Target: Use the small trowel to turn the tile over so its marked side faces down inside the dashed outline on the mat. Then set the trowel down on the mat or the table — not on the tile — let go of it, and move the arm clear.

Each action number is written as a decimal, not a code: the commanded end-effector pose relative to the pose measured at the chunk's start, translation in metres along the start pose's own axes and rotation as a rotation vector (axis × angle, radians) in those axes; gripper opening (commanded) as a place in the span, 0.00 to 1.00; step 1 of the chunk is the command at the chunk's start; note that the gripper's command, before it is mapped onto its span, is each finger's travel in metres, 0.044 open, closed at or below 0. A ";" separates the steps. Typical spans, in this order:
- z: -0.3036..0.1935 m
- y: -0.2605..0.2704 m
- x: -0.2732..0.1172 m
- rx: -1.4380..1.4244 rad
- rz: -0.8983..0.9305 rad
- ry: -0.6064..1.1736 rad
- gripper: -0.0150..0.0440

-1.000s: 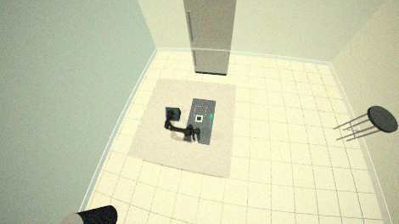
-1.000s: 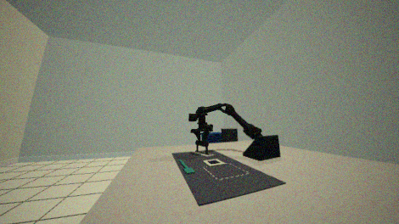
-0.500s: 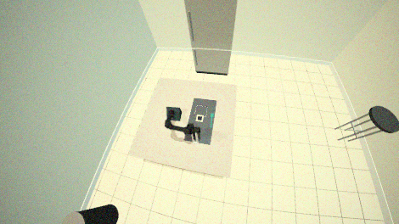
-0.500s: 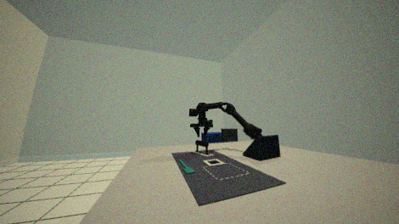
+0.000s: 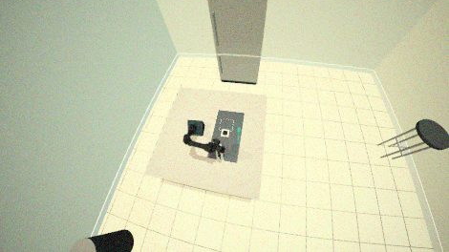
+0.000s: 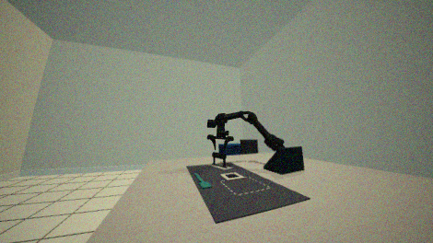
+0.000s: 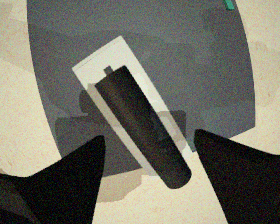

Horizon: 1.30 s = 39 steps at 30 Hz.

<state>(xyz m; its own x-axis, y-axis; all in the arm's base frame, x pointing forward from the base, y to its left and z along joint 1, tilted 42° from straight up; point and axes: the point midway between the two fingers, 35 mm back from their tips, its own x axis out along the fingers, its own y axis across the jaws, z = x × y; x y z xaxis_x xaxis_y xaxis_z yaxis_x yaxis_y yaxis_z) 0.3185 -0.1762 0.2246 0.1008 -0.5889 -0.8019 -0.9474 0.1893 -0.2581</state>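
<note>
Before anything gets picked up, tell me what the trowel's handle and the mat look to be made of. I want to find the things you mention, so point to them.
Trowel handle [image 7: 142, 127]: probably plastic or painted wood, satin black; a soft sheen runs along its rounded side.
Mat [image 5: 230, 150] [image 6: 258, 202] [image 7: 216, 75]: perhaps rubber or dense fabric, matte dark grey; it lies thin and flat with no glossy highlights.
</note>
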 end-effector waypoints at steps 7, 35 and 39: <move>-0.003 0.006 0.006 0.297 -0.037 -0.074 0.76; -0.028 0.026 0.022 1.131 -0.118 -0.270 0.76; -0.027 0.027 0.024 1.223 -0.118 -0.305 0.76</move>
<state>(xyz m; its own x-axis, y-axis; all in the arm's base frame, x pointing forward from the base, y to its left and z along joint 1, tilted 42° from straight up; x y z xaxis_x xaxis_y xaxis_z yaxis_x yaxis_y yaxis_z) 0.2892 -0.2067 0.2152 0.3730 -0.4846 -0.7912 -0.0922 0.8292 -0.5513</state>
